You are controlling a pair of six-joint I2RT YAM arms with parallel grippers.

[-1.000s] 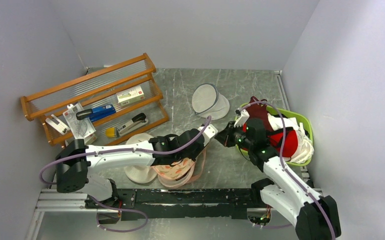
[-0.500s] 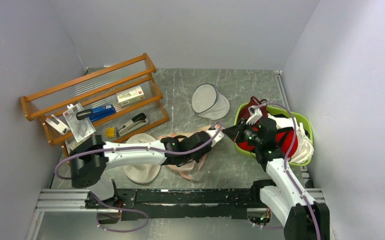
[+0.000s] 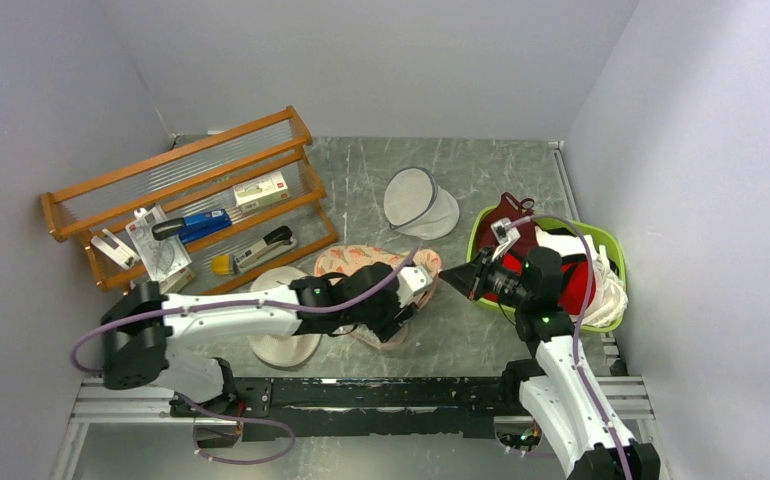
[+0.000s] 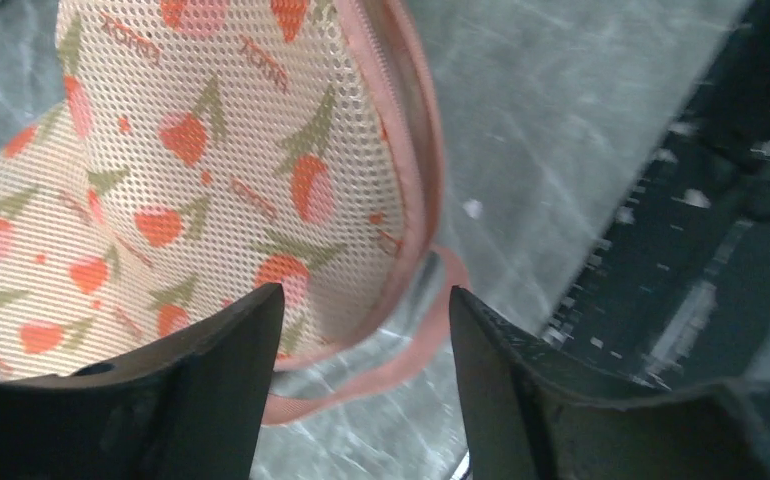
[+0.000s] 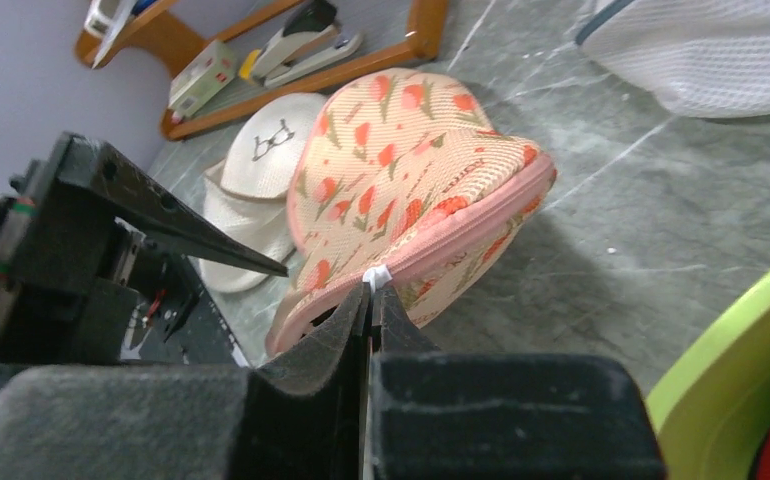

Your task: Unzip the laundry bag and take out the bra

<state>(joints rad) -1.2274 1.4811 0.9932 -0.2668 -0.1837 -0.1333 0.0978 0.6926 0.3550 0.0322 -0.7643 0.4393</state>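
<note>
Pale pink mesh laundry bag carries red-orange tulips on green stems; its zipper rim is pink; basket lime green.

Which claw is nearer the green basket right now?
Right. The right claw sits just off the green basket's left rim, pointing away from it toward the bag. The left claw is farther left, open over the bag.

Bright, even overhead lighting is provided. Only soft, short shadows are cast on the tabletop, and a faint sheen is seen on its surface. In the wrist views the left gripper and right gripper are rendered dark and defocused, while the laundry bag mesh is resolved sharply.
</note>
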